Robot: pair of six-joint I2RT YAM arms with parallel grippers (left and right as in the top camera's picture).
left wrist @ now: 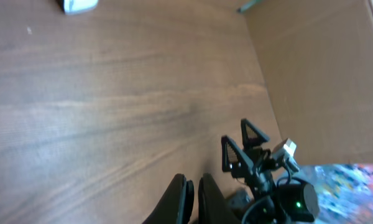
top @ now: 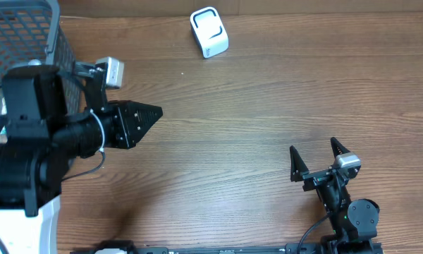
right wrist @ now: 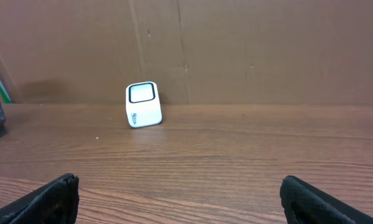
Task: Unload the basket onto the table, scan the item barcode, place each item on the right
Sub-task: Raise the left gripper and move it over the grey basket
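One white scanner (top: 209, 32) at far edge of wood-grain table (top: 233, 106), well apart from both arms. One grey mesh basket (top: 25, 28) in far left corner, partly hidden under left arm. Left gripper (top: 157, 113) pinched tight together, nothing between fingers. Right gripper (top: 313, 147) spread wide, empty, near front edge. Small dark marks on scanner's side, too small to read.
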